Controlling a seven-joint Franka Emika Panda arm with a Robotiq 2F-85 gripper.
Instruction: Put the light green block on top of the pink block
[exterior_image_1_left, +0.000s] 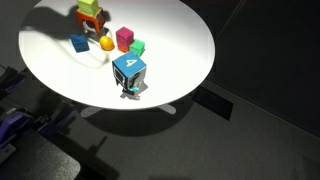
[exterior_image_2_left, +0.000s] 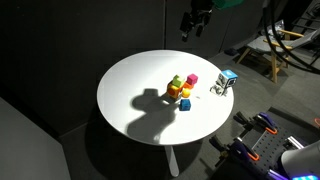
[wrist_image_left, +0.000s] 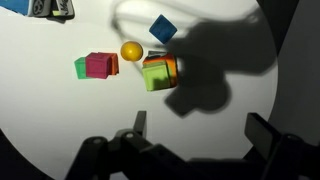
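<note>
The light green block (exterior_image_1_left: 88, 6) sits on top of an orange-red block (exterior_image_1_left: 93, 19) at the back of the round white table (exterior_image_1_left: 180, 50). It also shows in the wrist view (wrist_image_left: 155, 79) and in an exterior view (exterior_image_2_left: 177, 80). The pink block (exterior_image_1_left: 124, 38) stands on an orange block a short way off, seen in the wrist view (wrist_image_left: 98, 65) and in an exterior view (exterior_image_2_left: 192, 78). My gripper (wrist_image_left: 200, 128) is open and empty, high above the table (exterior_image_2_left: 195, 20), apart from every block.
An emerald-green block (exterior_image_1_left: 137, 47) touches the pink block. A yellow ball (wrist_image_left: 131, 50) and a small blue block (wrist_image_left: 162, 29) lie near the stack. A big blue numbered cube (exterior_image_1_left: 128, 70) stands near the table edge. Equipment (exterior_image_2_left: 265, 140) stands beside the table.
</note>
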